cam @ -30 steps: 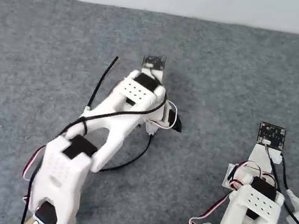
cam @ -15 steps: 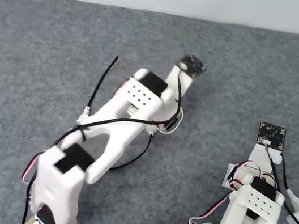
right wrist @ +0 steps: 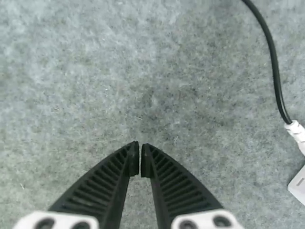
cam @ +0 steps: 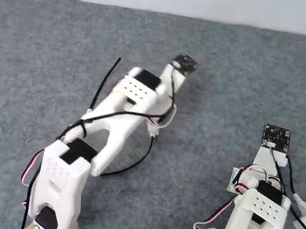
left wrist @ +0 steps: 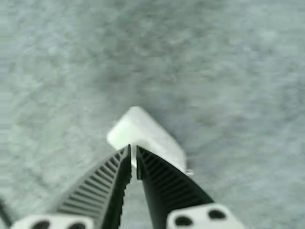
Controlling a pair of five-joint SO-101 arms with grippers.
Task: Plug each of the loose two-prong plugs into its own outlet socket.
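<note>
Left tool (left wrist: 133,152) swung back leftward, closed on white block (left wrist: 145,133)

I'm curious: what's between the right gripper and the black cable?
Between the right gripper and the black cable lies just bare grey carpet, in the right wrist view.

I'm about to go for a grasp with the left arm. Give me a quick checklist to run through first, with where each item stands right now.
1. Opening of the left hand: not ok; it is shut with a white block between the tips.
2. Target in the left wrist view: ok; the white block is held in the tips.
3. Whether the white block is a plug or a socket: cannot tell.
4. Load in the right hand: ok; it is shut and empty over bare carpet.
5. Clearance from the black cable: ok; it runs apart from the right hand.
</note>
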